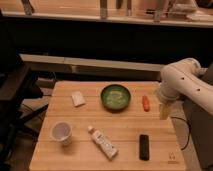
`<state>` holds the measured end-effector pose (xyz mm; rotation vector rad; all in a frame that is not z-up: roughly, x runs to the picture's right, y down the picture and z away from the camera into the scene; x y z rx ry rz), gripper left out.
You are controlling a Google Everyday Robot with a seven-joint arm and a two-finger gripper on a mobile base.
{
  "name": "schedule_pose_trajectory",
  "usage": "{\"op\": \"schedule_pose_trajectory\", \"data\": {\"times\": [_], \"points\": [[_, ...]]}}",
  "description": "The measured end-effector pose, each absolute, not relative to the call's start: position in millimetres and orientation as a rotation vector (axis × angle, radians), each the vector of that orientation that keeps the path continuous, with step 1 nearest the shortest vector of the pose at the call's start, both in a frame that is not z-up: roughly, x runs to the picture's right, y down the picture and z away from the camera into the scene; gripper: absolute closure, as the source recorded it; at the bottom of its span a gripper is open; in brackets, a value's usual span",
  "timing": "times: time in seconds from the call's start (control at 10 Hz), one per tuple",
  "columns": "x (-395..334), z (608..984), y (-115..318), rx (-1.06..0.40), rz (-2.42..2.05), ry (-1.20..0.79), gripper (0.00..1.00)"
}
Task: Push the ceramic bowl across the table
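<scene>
We find the ceramic bowl [116,97] upright on the far half of the table [125,131], near the middle of its width. A small orange object [145,102] lies between it and our gripper [164,111], which hangs over the table's edge with its fingers spread wide and nothing in them. We judge the bowl rigid, fairly heavy for its size and glossy (a glancing touch may slip off the curved wall). It is breakable, so we would not strike it. No grasp is needed. We would press low on the outer wall, in line with its centre, so it slides on the wood rather than tipping or spinning.
</scene>
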<state>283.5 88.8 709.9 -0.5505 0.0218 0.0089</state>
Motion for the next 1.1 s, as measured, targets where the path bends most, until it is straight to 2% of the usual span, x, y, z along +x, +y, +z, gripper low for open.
{"op": "schedule_pose_trajectory", "data": {"times": [1.1], "points": [[262,746,75,-0.538,-0.054,-0.003,0.2]]}}
